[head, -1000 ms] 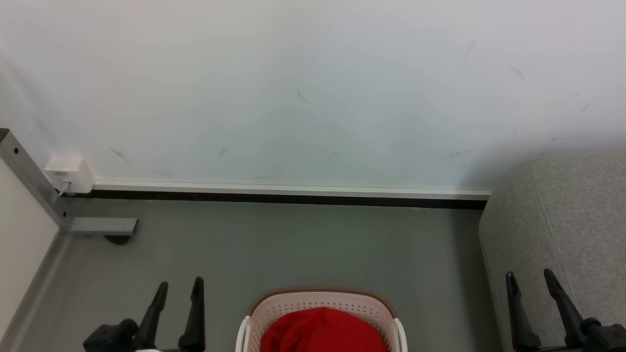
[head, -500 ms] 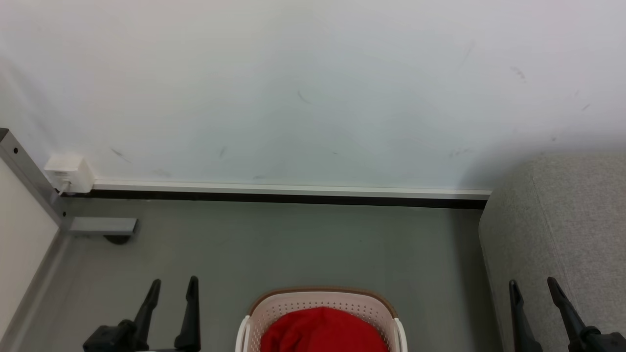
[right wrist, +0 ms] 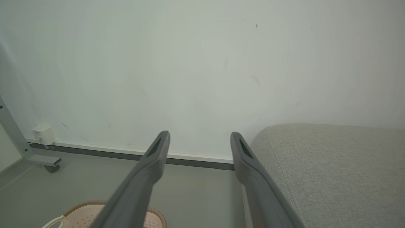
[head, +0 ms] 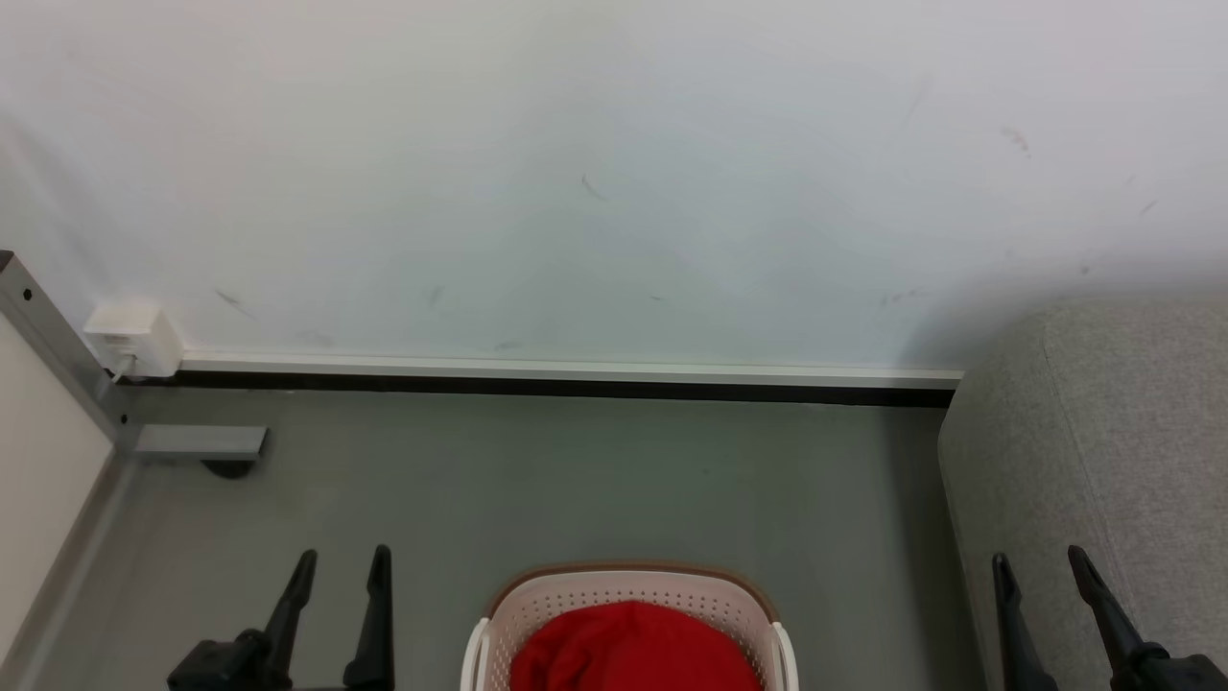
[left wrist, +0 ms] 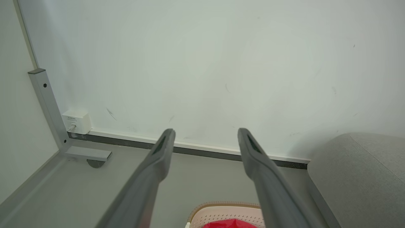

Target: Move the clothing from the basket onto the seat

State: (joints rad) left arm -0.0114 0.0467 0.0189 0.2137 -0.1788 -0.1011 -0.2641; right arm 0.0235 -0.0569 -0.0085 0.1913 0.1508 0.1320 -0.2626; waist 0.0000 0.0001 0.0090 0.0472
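Frame post [head: 59,357]: grey metal upright at the far left of the head view, edging a pale panel.
Foot bar [head: 200,442]: short grey bar at the base of the post, lying on the floor [head: 576,480], with a dark caster under it.
Wall box [head: 134,338]: small white box mounted low on the wall [head: 595,173], just beside the post, with a thin cable at its lower left.
Left gripper [head: 345,554]: lower left of the head view, over bare floor, left of the basket and apart from it. Fingers [left wrist: 159,156] spread wide, with nothing between them.
Skirting [head: 576,369]: white strip over a dark band, running along the foot of the wall from the wall box to the seat.
Basket [head: 628,569]: bottom centre of the head view, standing on the floor between the two grippers. Brown rim, perforated cream wall, a white handle on each side. Near part cut off by the picture edge.
Clothing [head: 628,653]: red fabric heaped inside the basket, touched by neither gripper.
Right gripper [head: 1037,557]: lower right of the head view, in front of the seat's side. Fingers parted and holding nothing. Contact with the seat cannot be told.
Seat [head: 1113,432]: light grey upholstery with a rounded corner, at the right, backed against the wall. The basket stands apart to its left.
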